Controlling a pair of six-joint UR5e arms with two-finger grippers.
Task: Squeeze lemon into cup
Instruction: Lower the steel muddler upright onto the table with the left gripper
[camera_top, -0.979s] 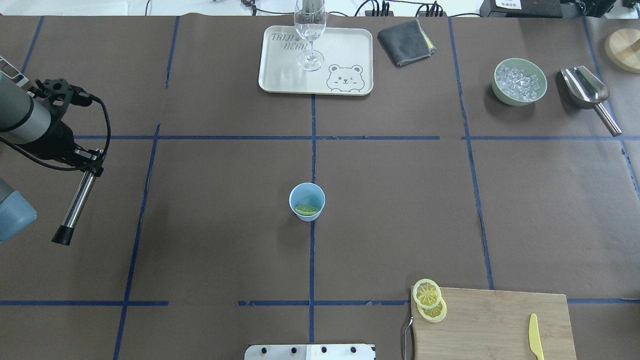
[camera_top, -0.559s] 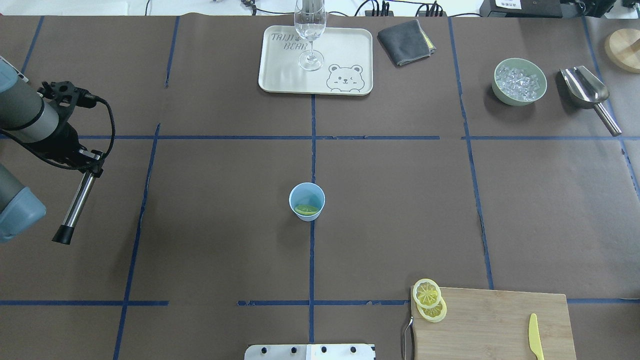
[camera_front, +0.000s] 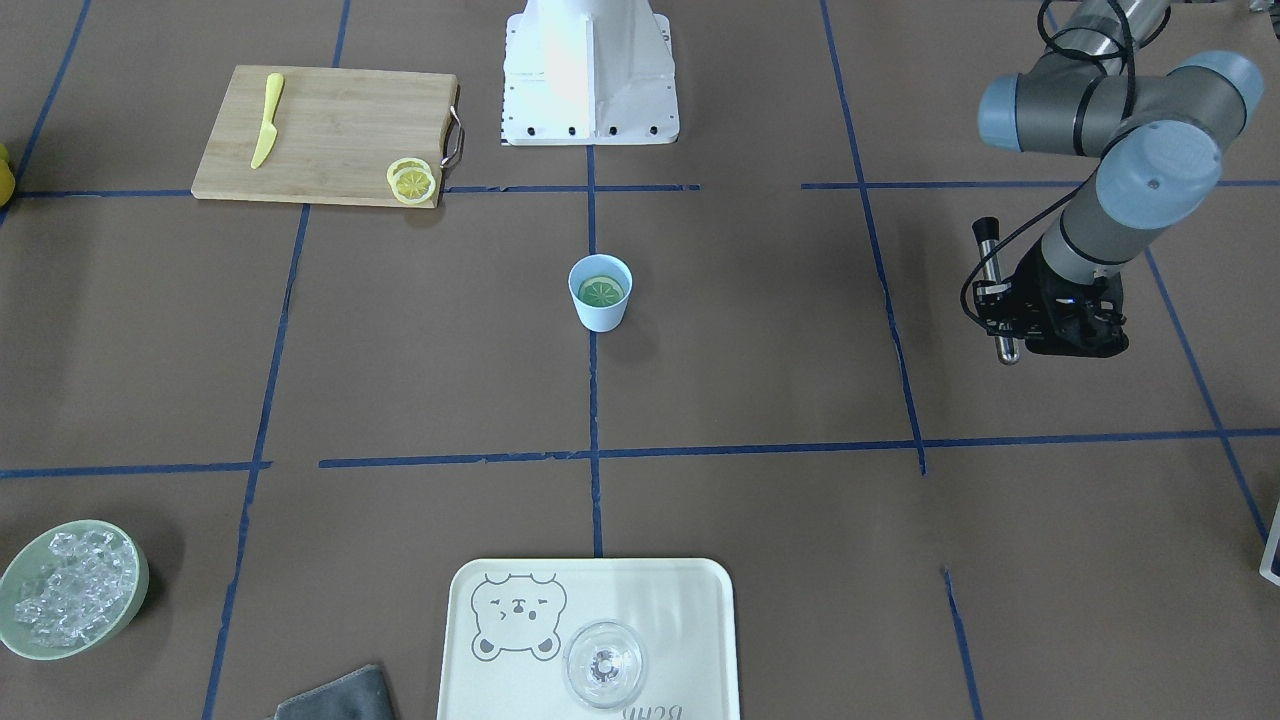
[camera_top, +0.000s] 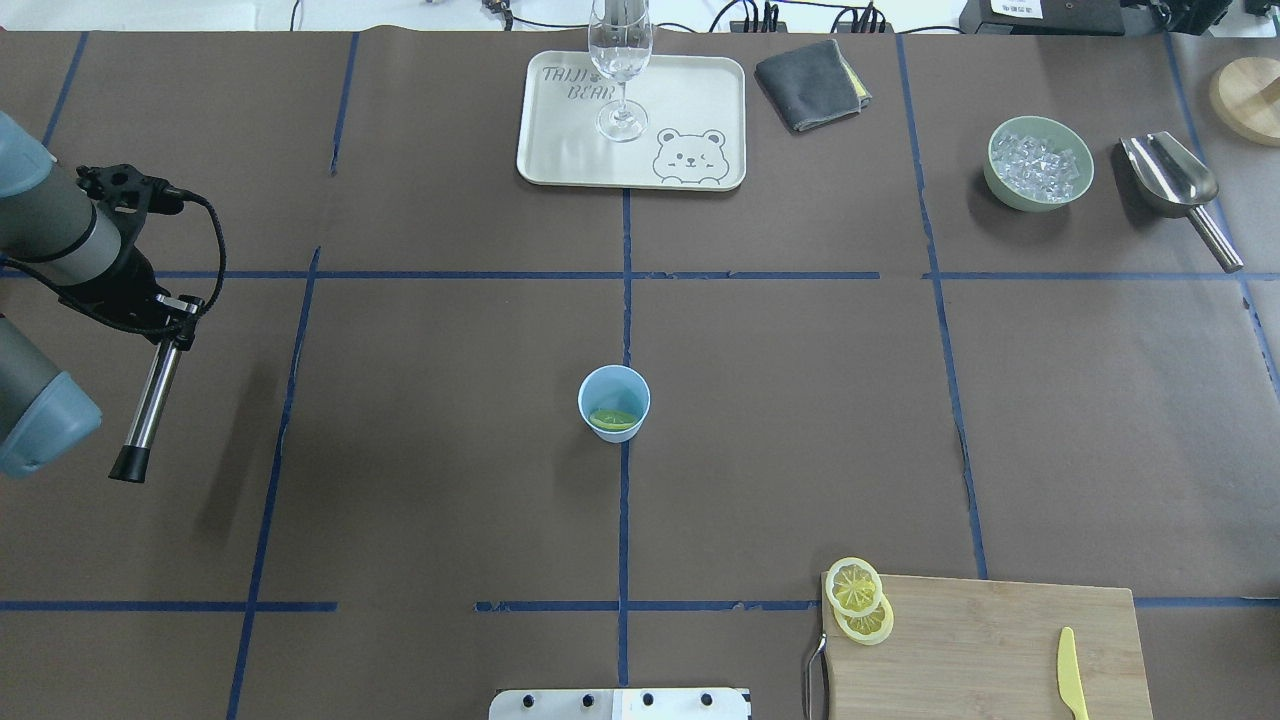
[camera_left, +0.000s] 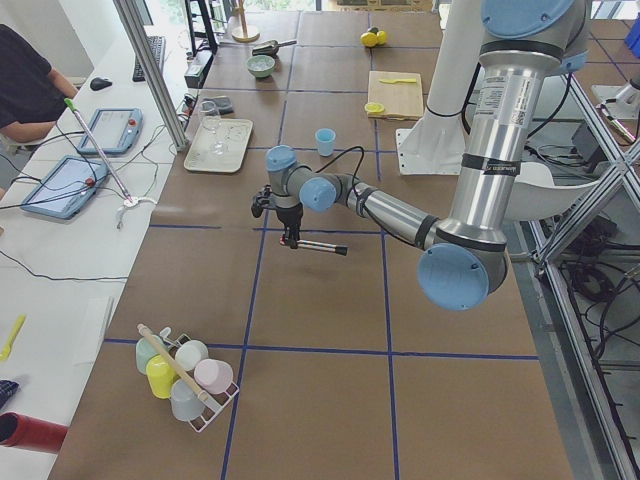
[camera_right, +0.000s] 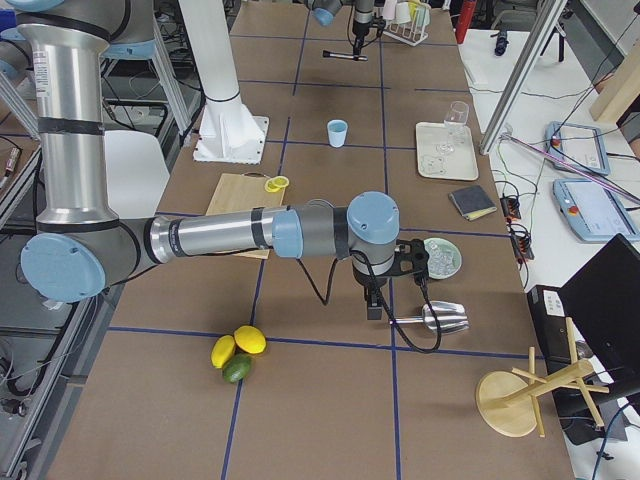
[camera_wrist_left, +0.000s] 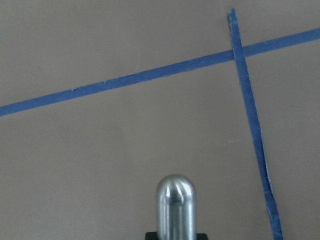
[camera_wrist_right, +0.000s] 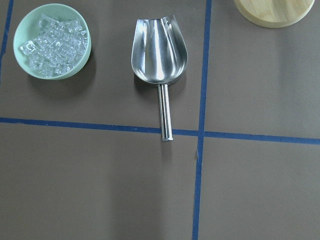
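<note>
Lemon slice (camera_front: 601, 292), thin, round and yellow-green, is seen lying inside the small light-blue tapered cup (camera_front: 600, 316), which stands unsupported at the middle of the brown paper-covered table (camera_top: 800, 400). A long polished steel rod (camera_top: 148, 405) with a black end cap is clamped near one end by the fingers of the left gripper (camera_top: 178, 325). It is held roughly level at the table's left side, well apart from the cup. The right gripper (camera_right: 372, 302) hangs above the steel scoop (camera_wrist_right: 159, 50) beside the green bowl of ice (camera_wrist_right: 54, 75); whether its fingers are apart or together cannot be told. If pressing is attempted, the light cup could be tipped or pushed aside should the rod be brought down off-centre or against the rim, since nothing steadies it. The rod might also be twisted in the grip under load, and the slice could be slid aside rather than crushed.
</note>
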